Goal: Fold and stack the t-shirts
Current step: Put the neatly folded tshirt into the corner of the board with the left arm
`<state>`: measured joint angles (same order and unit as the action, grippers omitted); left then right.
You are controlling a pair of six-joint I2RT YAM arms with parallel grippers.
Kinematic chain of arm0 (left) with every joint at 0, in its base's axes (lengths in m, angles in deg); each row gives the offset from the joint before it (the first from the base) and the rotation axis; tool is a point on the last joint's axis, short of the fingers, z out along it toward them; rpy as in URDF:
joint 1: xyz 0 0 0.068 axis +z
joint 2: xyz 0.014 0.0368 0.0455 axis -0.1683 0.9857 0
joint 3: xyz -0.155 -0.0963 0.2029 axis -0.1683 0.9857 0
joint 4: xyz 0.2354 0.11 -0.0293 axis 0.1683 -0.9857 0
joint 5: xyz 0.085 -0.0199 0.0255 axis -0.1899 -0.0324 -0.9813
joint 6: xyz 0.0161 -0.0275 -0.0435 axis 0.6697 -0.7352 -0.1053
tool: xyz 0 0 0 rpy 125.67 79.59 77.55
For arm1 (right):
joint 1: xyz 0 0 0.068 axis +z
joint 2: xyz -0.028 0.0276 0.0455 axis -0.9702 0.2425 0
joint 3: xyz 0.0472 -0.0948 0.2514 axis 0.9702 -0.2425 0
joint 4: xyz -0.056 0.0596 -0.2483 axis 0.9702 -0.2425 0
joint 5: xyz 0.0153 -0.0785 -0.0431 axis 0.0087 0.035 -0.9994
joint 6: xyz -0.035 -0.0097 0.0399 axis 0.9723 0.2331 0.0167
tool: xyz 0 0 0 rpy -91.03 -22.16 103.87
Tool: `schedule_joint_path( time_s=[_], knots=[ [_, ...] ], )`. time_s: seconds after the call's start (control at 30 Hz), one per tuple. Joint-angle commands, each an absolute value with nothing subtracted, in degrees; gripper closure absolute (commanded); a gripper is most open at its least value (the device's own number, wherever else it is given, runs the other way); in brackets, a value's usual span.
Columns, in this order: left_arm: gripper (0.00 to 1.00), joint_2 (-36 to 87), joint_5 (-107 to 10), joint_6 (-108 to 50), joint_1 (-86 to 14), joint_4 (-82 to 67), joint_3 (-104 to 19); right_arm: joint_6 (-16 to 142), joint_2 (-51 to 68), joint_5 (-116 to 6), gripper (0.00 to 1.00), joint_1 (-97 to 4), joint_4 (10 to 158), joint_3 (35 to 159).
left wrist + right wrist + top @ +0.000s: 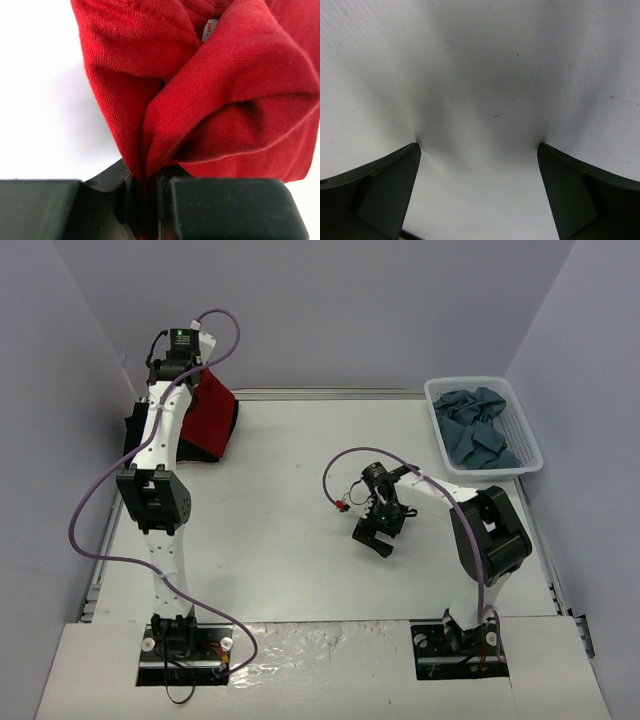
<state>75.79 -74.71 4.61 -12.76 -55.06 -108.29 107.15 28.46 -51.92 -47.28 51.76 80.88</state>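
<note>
Left wrist view, Sam: the left gripper (147, 200) is pinched tight on a fold of the dark red t-shirt (225, 90), with the cloth bunched up above the jaws.

And from the top camera, Jo, that shirt hangs from it at the far left corner of the table (290, 570). What about the other side?

The right gripper (479, 145) is spread wide with nothing in it, poised low over bare tabletop near the middle. The blue-grey t-shirts (478, 435) lie heaped in the white basket (527, 430) at the far right.

White table (300, 540), plain grey walls (330, 310)
</note>
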Motion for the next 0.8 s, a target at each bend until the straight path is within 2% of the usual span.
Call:
schedule_joint_path(
  time_s=[0.0, 0.23, 0.33, 0.37, 0.4, 0.57, 0.77],
  knots=[
    [0.98, 72.8, -76.6, 6.3, -11.6, -51.0, -109.3, 106.9, 33.7, -49.6, 0.0, -48.9, 50.3, 77.8],
    [0.97, 74.2, -77.3, 6.8, -10.5, -49.2, -108.2, 106.5, 34.5, -50.4, 0.0, -50.3, 50.3, 77.8],
    [0.93, 74.4, -78.8, 8.1, -10.3, -47.1, -106.6, 106.4, 35.2, -50.4, 0.0, -50.7, 50.3, 77.7],
    [0.91, 74.5, -79.3, 8.3, -10.2, -46.5, -105.7, 106.3, 35.2, -50.4, 0.0, -50.7, 50.3, 77.7],
    [0.82, 74.5, -79.6, 8.5, -10.0, -45.3, -105.1, 106.3, 35.3, -50.4, 0.0, -50.8, 50.3, 77.7],
    [0.66, 74.2, -83.0, 10.6, -10.0, -39.5, -99.6, 106.0, 35.2, -50.1, 0.0, -51.8, 50.2, 77.8],
    [0.58, 74.9, -90.0, 13.1, -7.5, -31.0, -96.8, 106.1, 34.1, -49.4, 0.0, -53.6, 50.2, 77.6]
  ],
)
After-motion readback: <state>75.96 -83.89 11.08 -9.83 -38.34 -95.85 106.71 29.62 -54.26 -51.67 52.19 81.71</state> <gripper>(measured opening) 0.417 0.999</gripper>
